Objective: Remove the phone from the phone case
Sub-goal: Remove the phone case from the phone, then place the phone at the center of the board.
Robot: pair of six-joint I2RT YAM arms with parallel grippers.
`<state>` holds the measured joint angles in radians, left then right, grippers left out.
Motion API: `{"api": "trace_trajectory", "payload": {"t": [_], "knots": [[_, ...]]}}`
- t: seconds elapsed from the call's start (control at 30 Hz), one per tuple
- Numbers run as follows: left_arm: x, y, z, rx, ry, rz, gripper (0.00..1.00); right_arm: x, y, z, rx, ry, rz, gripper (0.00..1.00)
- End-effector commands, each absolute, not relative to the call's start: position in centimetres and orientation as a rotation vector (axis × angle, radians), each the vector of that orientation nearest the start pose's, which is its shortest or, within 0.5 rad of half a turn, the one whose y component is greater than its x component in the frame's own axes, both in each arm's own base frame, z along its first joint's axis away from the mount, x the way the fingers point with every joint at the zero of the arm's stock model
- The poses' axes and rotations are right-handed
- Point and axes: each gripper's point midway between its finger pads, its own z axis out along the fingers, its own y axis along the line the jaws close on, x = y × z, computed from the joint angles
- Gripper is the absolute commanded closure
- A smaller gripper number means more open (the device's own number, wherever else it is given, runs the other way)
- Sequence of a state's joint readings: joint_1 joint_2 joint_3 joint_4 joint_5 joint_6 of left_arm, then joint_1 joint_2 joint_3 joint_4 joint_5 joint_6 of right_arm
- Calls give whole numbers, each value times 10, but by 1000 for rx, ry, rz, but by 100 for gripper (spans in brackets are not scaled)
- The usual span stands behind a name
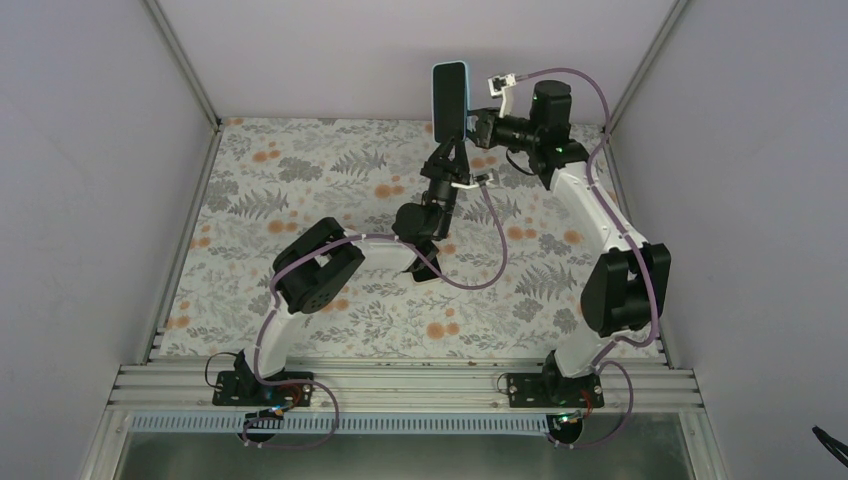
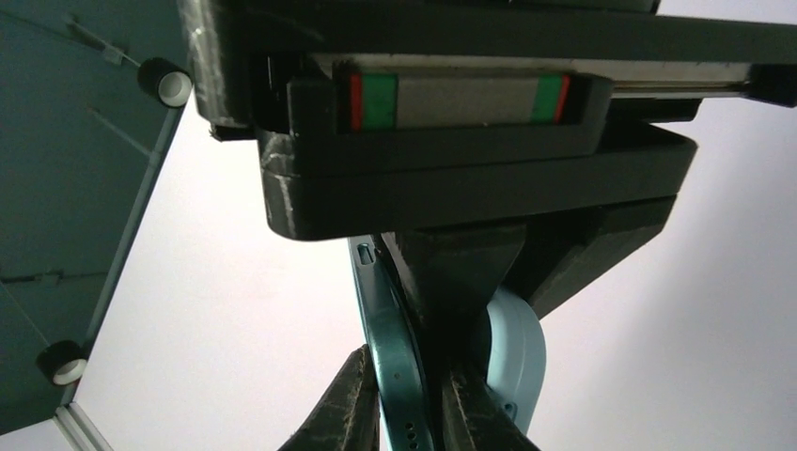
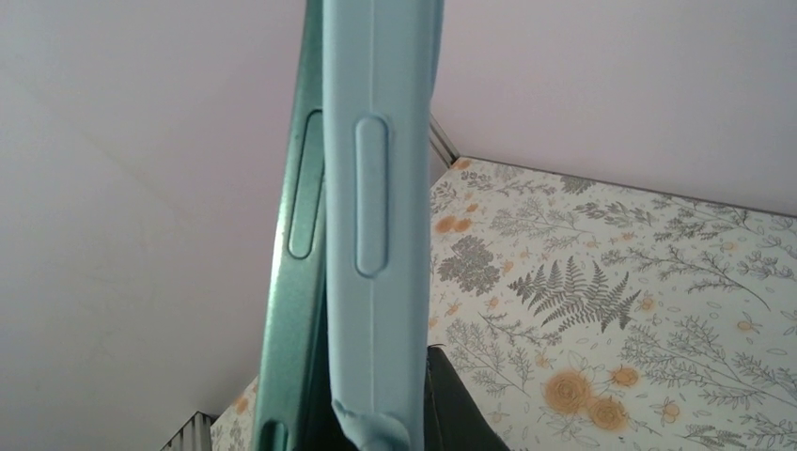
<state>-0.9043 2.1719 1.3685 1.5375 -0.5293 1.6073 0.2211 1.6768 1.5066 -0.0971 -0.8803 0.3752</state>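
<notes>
The phone in its light blue case (image 1: pixel 450 98) is held upright in the air above the back of the table. In the left wrist view my left gripper (image 2: pixel 406 368) is shut on the teal phone (image 2: pixel 395 338), with one finger (image 2: pixel 346 406) on each side of it. The case (image 2: pixel 520 362) is peeled away from the phone on the right. In the right wrist view my right gripper (image 3: pixel 385 415) is shut on the case wall (image 3: pixel 381 235). The phone's teal edge (image 3: pixel 293 282) stands apart from it on the left. From above, the left gripper (image 1: pixel 447 150) holds from below and the right gripper (image 1: pixel 473 126) from the right.
The table has a floral cloth (image 1: pixel 330 200) and is enclosed by grey walls with metal frame posts (image 1: pixel 185 65). The left arm's cable loops over the middle of the table. The right gripper's black body (image 2: pixel 451 122) fills the top of the left wrist view.
</notes>
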Motion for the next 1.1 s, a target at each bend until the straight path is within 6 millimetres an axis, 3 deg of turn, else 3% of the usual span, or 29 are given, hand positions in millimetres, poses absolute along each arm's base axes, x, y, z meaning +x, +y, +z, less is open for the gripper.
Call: {"api": "trace_trajectory", "payload": {"t": [0.0, 0.2, 0.5, 1.07], "knots": [[379, -289, 427, 233, 713, 881, 98, 421, 242, 299, -544, 2023, 1275, 97], [359, -282, 438, 224, 724, 840, 98, 456, 225, 270, -496, 2122, 1027, 97], [354, -269, 441, 219, 795, 816, 98, 467, 206, 260, -457, 2146, 849, 97], [346, -268, 441, 298, 897, 760, 98, 476, 189, 249, -457, 2177, 697, 97]]}}
